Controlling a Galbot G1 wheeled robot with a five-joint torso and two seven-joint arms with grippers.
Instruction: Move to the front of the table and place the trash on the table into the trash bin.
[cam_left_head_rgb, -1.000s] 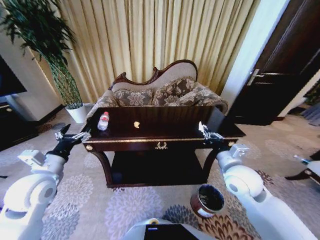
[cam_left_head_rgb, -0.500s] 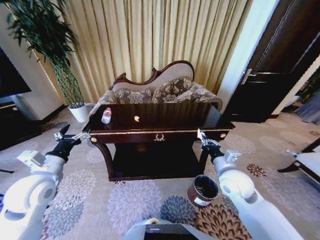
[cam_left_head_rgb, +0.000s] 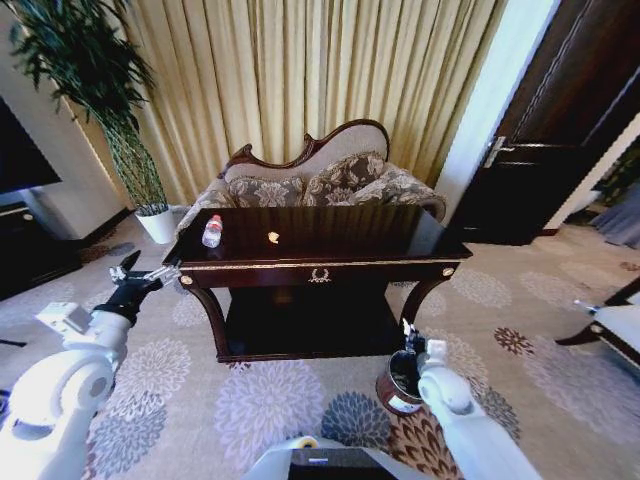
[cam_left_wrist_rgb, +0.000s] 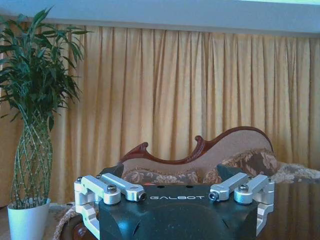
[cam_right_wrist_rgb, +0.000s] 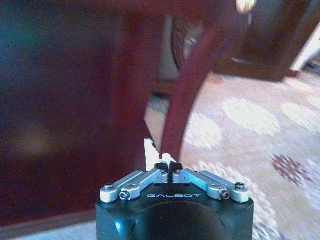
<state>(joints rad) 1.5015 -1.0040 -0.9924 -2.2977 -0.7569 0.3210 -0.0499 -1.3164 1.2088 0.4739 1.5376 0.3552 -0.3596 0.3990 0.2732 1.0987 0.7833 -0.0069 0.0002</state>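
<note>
The table stands ahead, the bin by its right leg. The bottle and a scrap await pickup. Right gripper pinches a white scrap over the bin; release looks next. Left gripper waits, fingers apart.

The dark glossy wooden table filled the frame's centre, its top open from above apart from a small clear bottle at upper left and a small light scrap near the middle. The round brown trash bin stood open-mouthed at lower right, just beside the table's curved leg.
</note>
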